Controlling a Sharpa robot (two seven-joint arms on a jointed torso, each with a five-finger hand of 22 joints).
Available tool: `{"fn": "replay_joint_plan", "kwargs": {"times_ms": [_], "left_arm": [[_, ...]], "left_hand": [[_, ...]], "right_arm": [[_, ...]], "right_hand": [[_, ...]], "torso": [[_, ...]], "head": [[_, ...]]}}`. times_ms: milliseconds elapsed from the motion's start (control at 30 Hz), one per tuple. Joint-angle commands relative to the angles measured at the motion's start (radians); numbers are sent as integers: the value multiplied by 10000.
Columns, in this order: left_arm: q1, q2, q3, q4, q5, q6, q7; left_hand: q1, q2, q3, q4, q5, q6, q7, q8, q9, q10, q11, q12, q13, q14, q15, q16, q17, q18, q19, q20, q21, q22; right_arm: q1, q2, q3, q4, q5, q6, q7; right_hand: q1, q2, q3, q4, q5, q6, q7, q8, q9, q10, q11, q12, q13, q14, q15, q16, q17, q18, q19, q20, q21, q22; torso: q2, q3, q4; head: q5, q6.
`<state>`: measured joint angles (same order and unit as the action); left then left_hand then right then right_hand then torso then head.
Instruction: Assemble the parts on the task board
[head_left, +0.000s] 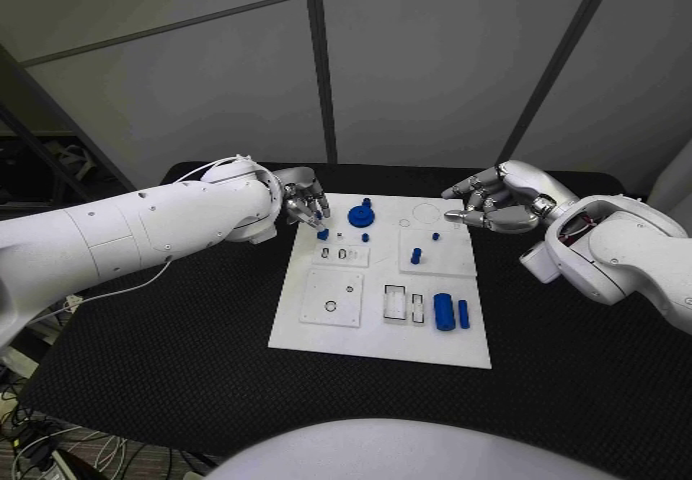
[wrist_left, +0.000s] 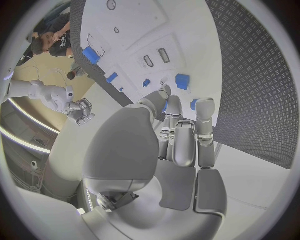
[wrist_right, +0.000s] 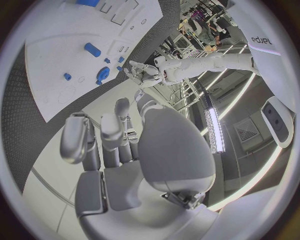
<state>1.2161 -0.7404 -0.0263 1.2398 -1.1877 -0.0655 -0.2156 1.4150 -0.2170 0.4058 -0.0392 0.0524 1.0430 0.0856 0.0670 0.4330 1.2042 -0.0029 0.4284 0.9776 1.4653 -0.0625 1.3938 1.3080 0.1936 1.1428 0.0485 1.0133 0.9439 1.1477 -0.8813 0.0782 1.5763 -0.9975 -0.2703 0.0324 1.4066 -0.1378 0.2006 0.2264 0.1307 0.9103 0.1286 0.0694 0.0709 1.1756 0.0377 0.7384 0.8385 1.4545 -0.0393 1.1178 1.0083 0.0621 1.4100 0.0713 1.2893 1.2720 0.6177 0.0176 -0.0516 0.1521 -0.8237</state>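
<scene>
- Where the black surface (head_left: 173, 340) lies nearest the robot, the white task board (head_left: 378, 345) begins, set in the middle and running away from the robot.
- Along the board's near right part, a blue cylinder (head_left: 444, 311) lies flat, with a thinner blue bar (head_left: 463, 313) just beside it on the right.
- Left of these sit two upright rectangular slots (head_left: 395, 302), and further left a square plate with a small round hole (head_left: 332, 305).
- Toward the middle of the board, a small blue peg (head_left: 415, 256) stands upright, with a tiny blue piece (head_left: 436, 237) a little beyond it.
- At the far left part of the board stands a larger round blue part (head_left: 359, 213), with a small blue piece (head_left: 365, 238) near it.
- Over the board's far left corner, the left robot hand (head_left: 304, 208) has its fingers curled downward, and the fingertips are just above a small blue part (head_left: 322, 235) at the board.
- Beside the board's far right corner, the right robot hand (head_left: 490, 205) hovers over the surface, fingers loosely curled and apart, holding nothing.
</scene>
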Motion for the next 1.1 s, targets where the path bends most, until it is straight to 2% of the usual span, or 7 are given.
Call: {"fn": "replay_joint_plan", "kwargs": {"times_ms": [33,367,800,1100], "left_arm": [[-10,-21,-23,42,-704,-529,1174],[-36,140,-261,-281,-1333,-449,1334],[-91,390,-405,-705,-1732,-305,1190],[-120,473,-432,-800,-1812,-133,1103]], "left_hand": [[83,13,17,-82,-38,-117,-8,-58,-82,-60,18,-42,-41,216,8,-65,87,-396,-119,7,-50,-26],[56,-22,21,-112,-39,-182,28,-46,-221,-97,41,-55,-94,220,20,-45,119,-398,-140,17,-55,-7],[-68,-93,-45,-118,-40,-109,138,-24,-476,-84,223,12,-148,287,156,94,287,-453,-68,107,50,145],[-84,-93,-59,-119,-40,-96,168,-18,-550,-71,259,55,-149,302,188,127,327,-458,-59,136,63,168]], "right_arm": [[19,3,6,2,-30,1,59],[18,6,6,-5,-30,-3,62],[18,16,6,-13,-30,-1,70],[17,25,6,-20,-30,6,74]], "right_hand": [[-80,16,-1,50,43,59,-20,-31,-10,80,15,39,-13,35,-2,-22,14,105,86,-10,-49,14],[-80,16,-1,50,43,59,-20,-31,-10,80,15,39,-13,35,-2,-22,14,105,86,-10,-49,14],[-80,16,-1,50,43,59,-20,-31,-10,80,15,39,-13,35,-2,-22,14,105,86,-10,-49,14],[-80,16,-1,50,43,59,-20,-31,-10,80,15,39,-13,35,-2,-22,14,105,86,-10,-49,14]], "torso": [[-5,-1,4],[5,-4,-25],[0,-4,-3],[3,2,-6]], "head": [[10,13],[24,21],[-10,10],[-7,4]]}}
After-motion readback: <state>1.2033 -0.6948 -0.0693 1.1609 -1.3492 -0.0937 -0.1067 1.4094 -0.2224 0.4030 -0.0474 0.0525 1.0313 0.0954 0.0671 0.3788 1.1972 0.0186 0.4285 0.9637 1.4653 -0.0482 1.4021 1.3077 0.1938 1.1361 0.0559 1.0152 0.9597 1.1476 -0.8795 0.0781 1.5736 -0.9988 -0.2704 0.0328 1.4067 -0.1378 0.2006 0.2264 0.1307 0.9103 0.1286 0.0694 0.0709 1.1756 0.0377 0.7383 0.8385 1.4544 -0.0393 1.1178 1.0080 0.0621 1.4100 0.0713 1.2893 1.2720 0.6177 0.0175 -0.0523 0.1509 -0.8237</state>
